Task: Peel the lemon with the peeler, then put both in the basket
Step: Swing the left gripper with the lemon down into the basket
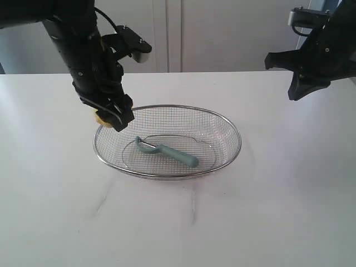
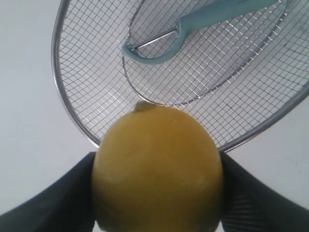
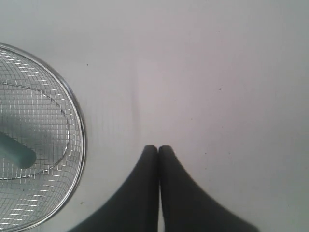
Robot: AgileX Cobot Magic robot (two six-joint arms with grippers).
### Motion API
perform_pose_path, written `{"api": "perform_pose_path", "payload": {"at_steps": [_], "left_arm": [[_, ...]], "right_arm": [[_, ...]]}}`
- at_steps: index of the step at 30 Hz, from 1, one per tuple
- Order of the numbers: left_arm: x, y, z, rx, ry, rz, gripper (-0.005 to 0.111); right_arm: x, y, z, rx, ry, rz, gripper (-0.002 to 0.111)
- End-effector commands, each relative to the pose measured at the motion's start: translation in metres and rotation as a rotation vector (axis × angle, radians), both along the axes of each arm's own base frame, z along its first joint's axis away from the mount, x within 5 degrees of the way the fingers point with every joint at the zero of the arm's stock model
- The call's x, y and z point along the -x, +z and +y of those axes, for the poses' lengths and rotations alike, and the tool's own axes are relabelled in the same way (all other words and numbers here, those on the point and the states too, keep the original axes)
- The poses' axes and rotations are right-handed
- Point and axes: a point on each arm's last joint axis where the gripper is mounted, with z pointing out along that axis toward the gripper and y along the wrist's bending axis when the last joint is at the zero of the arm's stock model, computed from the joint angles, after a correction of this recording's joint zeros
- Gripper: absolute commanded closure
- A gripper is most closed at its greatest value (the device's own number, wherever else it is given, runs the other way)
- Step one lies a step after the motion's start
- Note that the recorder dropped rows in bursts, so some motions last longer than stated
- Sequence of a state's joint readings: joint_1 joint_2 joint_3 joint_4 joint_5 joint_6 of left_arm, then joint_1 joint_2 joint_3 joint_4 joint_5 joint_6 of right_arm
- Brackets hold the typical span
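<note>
The yellow lemon point(image 2: 157, 169) fills the space between my left gripper's point(image 2: 157, 193) black fingers point(image 2: 58, 198), which press on both its sides. In the exterior view the left gripper point(image 1: 111, 117) hangs over the left rim of the wire basket point(image 1: 222, 119), and only a sliver of the lemon point(image 1: 100, 118) shows. The teal peeler point(image 1: 167, 151) lies inside the basket, blade head toward the left; its head shows in the left wrist view as the peeler point(image 2: 159, 48). My right gripper point(image 3: 158, 148) is shut and empty, raised over bare table at the right gripper point(image 1: 295, 92).
The white table point(image 1: 278, 211) spreads all round the basket point(image 3: 72, 116). White cabinet doors stand behind the table's far edge.
</note>
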State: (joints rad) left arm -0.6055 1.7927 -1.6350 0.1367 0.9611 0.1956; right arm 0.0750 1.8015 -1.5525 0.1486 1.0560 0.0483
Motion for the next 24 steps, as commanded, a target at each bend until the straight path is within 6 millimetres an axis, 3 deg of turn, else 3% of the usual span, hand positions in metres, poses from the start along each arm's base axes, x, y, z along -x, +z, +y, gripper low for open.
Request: {"api": "perform_pose_path", "payload": {"at_steps": [1,12,24], "left_arm": [[-0.005,-0.005,-0.008,-0.024,0.025,0.013,0.107],[-0.026,-0.044,-0.022,-0.063,0.03,0.068,0.107],[-0.039,-0.081,-0.039,0.005,0.037,0.093,0.107]], "right_arm": [[0.001,0.003,-0.003,0.007,-0.009,-0.015,0.108],[0.001,0.003,-0.003,0.007,-0.009,-0.015,0.108],[0.001,0.003,-0.003,0.007,-0.009,-0.015,0.108]]}}
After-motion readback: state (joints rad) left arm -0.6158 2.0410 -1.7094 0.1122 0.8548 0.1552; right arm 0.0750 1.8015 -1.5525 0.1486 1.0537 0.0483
